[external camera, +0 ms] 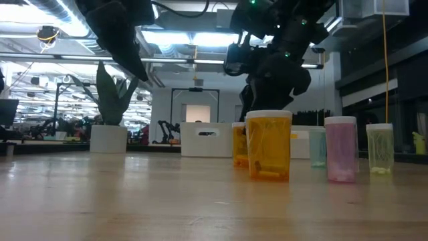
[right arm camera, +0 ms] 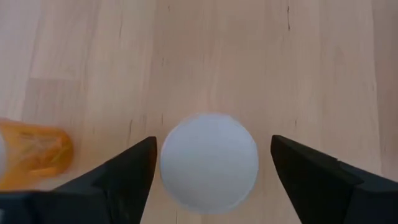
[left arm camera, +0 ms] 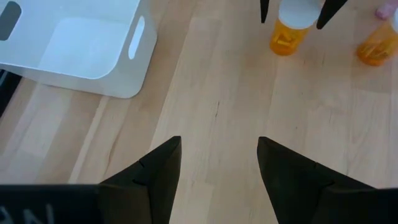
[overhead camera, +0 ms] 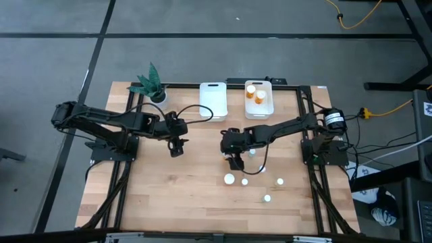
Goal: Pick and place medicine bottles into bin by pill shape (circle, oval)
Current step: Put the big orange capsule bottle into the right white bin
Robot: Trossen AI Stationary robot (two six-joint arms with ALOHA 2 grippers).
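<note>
We are hovering over a small orange plastic medicine bottle with a round white cap (right arm camera: 209, 162), which is standing upright on the pale wooden counter (overhead camera: 189, 196) near its middle, its long axis running vertically and its cap facing straight up into the right wrist camera. Our right pincer (right arm camera: 210, 171) is sitting directly above it with its two dark fingers spread wide, one on each side of the cap and not touching it. To do this step well, we judge that we should be lowering straight down, keeping the cap centred between the fingers, and pinching the body below the cap so the bottle is not tipping. Another orange bottle (right arm camera: 34, 152) is standing just beside it, so we should be watching that finger's clearance. More small bottles (overhead camera: 229, 179) are standing scattered nearer the front edge. At the far edge, one white plastic bin (overhead camera: 268, 108) is already holding two orange bottles, and a second white bin (overhead camera: 213, 101) beside it looks empty. Our left pincer (left arm camera: 217, 168) is waiting apart over bare wood, fingers spread, near a potted green plant (overhead camera: 150, 84).
</note>
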